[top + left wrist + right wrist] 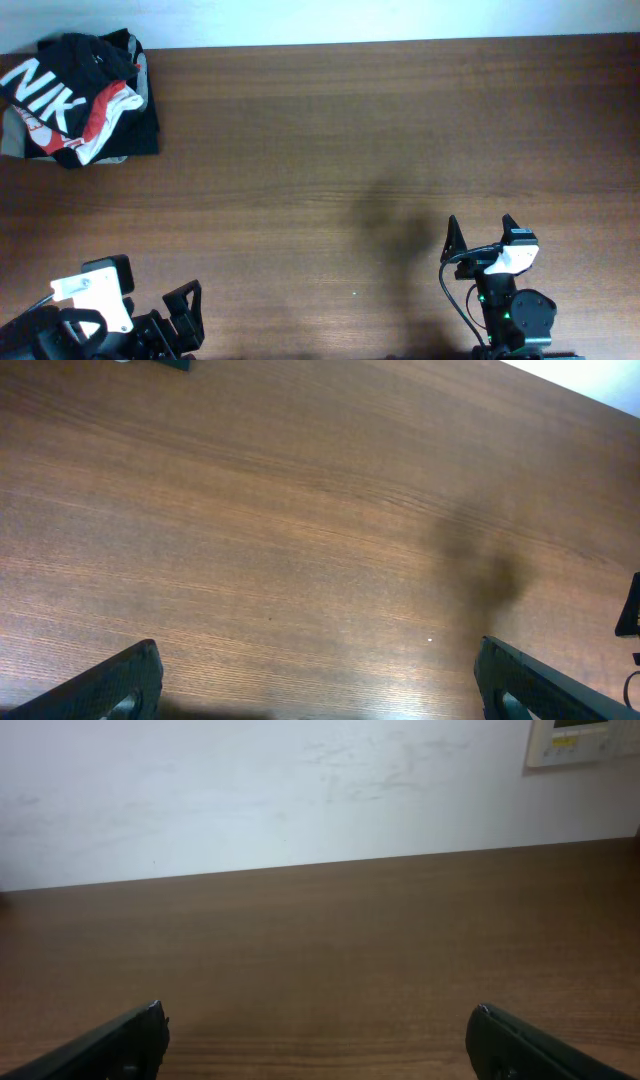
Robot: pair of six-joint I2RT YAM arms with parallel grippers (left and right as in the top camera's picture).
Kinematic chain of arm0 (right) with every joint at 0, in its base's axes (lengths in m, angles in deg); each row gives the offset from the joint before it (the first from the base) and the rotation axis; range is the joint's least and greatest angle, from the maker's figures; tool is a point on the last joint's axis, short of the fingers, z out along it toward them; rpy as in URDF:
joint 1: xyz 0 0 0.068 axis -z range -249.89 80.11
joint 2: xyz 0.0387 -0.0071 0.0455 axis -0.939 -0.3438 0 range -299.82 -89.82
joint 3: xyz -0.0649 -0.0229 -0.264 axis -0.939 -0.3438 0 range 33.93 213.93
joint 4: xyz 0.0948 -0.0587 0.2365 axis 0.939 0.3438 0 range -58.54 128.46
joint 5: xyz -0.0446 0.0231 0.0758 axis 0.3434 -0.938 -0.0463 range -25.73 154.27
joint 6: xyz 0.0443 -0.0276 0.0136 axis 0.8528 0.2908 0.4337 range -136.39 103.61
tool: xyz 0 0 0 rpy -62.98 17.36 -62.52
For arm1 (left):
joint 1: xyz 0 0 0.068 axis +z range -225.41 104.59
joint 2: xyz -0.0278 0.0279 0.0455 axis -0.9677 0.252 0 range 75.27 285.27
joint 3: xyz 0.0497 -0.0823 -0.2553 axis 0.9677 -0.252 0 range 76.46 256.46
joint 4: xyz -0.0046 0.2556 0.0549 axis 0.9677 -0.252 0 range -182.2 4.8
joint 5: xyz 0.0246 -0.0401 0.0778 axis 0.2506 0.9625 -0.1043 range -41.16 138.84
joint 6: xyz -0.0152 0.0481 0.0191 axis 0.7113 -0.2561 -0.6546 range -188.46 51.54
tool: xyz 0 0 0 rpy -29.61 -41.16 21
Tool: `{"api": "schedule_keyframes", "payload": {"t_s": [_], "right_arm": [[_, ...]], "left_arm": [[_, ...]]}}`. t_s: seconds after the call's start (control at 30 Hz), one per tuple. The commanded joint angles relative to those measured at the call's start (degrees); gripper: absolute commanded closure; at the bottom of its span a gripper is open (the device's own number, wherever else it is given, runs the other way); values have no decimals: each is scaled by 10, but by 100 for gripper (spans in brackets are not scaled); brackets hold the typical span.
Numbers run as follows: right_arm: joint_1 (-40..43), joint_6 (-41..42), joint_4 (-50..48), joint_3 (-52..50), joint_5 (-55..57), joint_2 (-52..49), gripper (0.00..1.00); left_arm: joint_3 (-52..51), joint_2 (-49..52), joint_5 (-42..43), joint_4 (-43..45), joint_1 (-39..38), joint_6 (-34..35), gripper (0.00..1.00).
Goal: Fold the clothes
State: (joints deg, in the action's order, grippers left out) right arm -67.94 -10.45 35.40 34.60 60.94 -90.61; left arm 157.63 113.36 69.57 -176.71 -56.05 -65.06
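The black T-shirt (70, 75) with white "NIKE" letters lies crumpled in a pile at the table's far left corner, on top of a red and white garment (100, 120). My left gripper (185, 315) is open and empty at the front left, far from the pile; in the left wrist view its jaws (315, 670) frame bare wood. My right gripper (482, 232) is open and empty at the front right; the right wrist view shows its jaws (315, 1025) over bare wood. The shirt does not show in the right wrist view.
The brown wooden table (350, 150) runs to a white wall (300, 790) at the back. A dark shadow (385, 215) lies on the wood near the right arm. A panel (580, 740) hangs on the wall.
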Motion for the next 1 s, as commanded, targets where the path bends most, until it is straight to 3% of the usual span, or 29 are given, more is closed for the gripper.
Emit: {"api": "schedule_keyframes", "payload": {"t_s": [0.0, 0.47, 0.6, 0.8, 0.97], "right_arm": [[5, -1, 2, -3, -5, 4, 1], [5, -1, 2, -3, -5, 4, 1], [5, -1, 2, -3, -5, 4, 1], [5, -1, 2, -3, -5, 4, 1], [5, -1, 2, -3, -5, 4, 1]], "left_arm": [[-1, -2, -2, 1, 1, -9, 1], [-1, -2, -3, 0, 1, -9, 1], [-14, -11, 16, 34, -25, 24, 1], [-172, -112, 9, 258, -95, 23, 1], [-415, -236, 8, 518, -144, 23, 1]]}}
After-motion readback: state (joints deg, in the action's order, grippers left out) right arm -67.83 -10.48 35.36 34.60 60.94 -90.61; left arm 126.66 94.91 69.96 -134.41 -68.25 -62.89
